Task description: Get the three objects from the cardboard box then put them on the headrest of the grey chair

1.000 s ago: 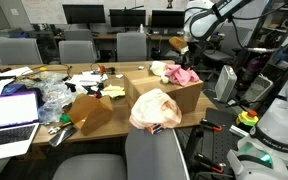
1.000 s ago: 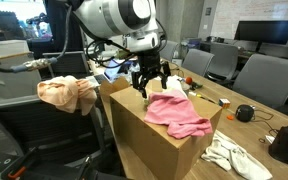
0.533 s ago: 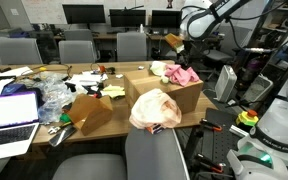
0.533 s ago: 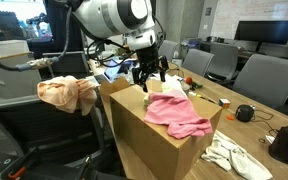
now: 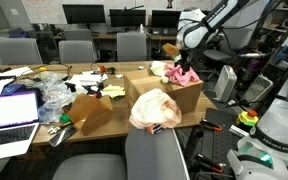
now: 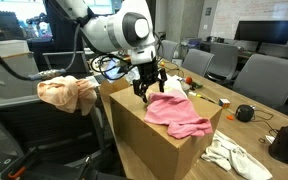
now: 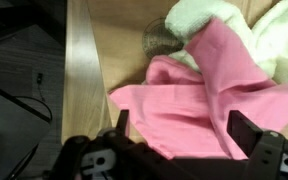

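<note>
A pink cloth (image 6: 179, 115) lies over the top of the cardboard box (image 6: 144, 135), with a pale cloth (image 6: 174, 88) beside it; both show in the wrist view, pink (image 7: 199, 100) and pale (image 7: 209, 18). My gripper (image 6: 148, 88) is open and hangs just above the pink cloth, its fingers either side of the fabric in the wrist view (image 7: 182, 135). A peach cloth (image 5: 154, 108) is draped on the headrest of the grey chair (image 5: 154, 150); it also shows in an exterior view (image 6: 66, 93). The box (image 5: 174, 92) stands on the table.
A laptop (image 5: 9, 112), a smaller cardboard box (image 5: 92, 112) and clutter sit on the table. A white cloth (image 6: 234, 155) and a black object (image 6: 246, 113) lie beside the box. Office chairs and monitors stand behind.
My gripper has come down and moved slightly toward the pink cloth on the box. The cloths have not moved.
</note>
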Action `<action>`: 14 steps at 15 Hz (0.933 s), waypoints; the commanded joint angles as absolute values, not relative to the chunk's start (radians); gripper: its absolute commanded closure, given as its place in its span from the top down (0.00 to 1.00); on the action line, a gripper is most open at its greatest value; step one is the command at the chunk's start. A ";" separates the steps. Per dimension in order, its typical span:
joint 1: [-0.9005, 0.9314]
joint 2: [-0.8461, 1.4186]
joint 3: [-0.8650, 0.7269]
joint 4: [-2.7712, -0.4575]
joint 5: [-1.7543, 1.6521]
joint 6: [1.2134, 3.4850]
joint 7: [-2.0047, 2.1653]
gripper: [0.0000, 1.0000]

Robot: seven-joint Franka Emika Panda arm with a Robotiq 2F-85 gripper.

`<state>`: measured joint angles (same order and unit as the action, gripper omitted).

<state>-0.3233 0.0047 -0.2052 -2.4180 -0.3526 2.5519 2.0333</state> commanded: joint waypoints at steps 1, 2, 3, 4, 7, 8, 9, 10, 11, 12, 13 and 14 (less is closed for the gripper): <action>-0.301 0.075 -0.236 -2.395 -0.335 2.602 2.017 1.00; -0.298 0.087 -0.241 -2.393 -0.328 2.606 2.014 1.00; -0.295 0.100 -0.246 -2.392 -0.318 2.614 2.009 1.00; -0.291 0.109 -0.252 -2.392 -0.314 2.614 2.007 1.00; -0.282 0.142 -0.271 -2.380 -0.313 2.611 2.007 1.00; -0.278 0.151 -0.278 -2.374 -0.317 2.606 2.009 1.00; -0.274 0.162 -0.288 -2.366 -0.327 2.604 2.020 1.00; -0.269 0.168 -0.298 -2.360 -0.341 2.600 2.034 1.00; -0.263 0.175 -0.308 -2.358 -0.349 2.606 2.044 1.00; -0.254 0.178 -0.321 -2.356 -0.371 2.606 2.069 1.00; -0.250 0.184 -0.328 -2.354 -0.368 2.616 2.072 1.00; -0.246 0.187 -0.333 -2.352 -0.366 2.620 2.075 1.00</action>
<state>-0.2762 0.1610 -0.2955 -2.3770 -0.3449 2.5961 2.0378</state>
